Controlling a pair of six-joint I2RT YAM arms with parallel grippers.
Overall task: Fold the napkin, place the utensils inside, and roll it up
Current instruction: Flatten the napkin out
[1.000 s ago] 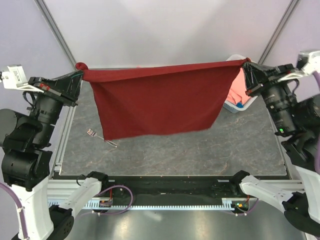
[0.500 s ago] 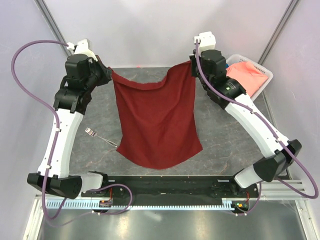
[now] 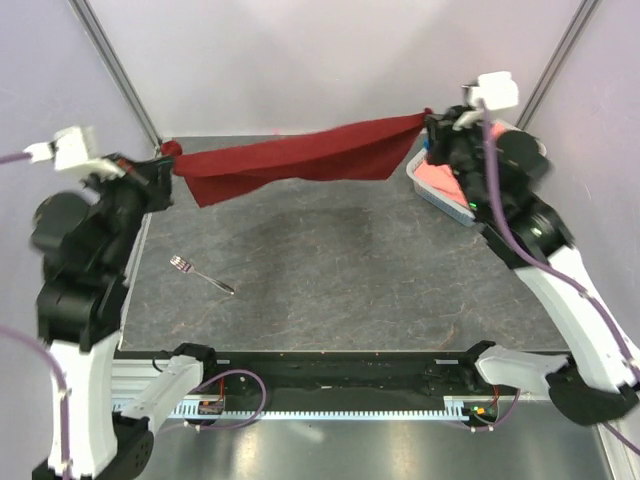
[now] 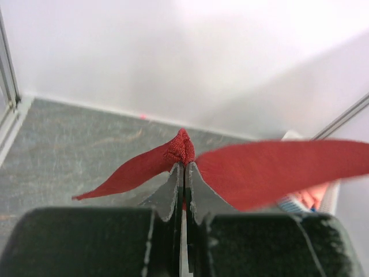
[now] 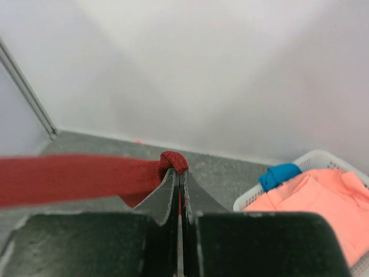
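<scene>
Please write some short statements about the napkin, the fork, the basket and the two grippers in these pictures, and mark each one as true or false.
1. The napkin hangs in the air above the table. True.
2. The left gripper is open. False: it is shut on one end of the napkin.
3. The fork lies on the table, apart from the napkin. True.
4. The basket is empty. False: it holds a pink cloth and a blue cloth.
5. The right gripper is shut on the other end of the napkin. True.
</scene>
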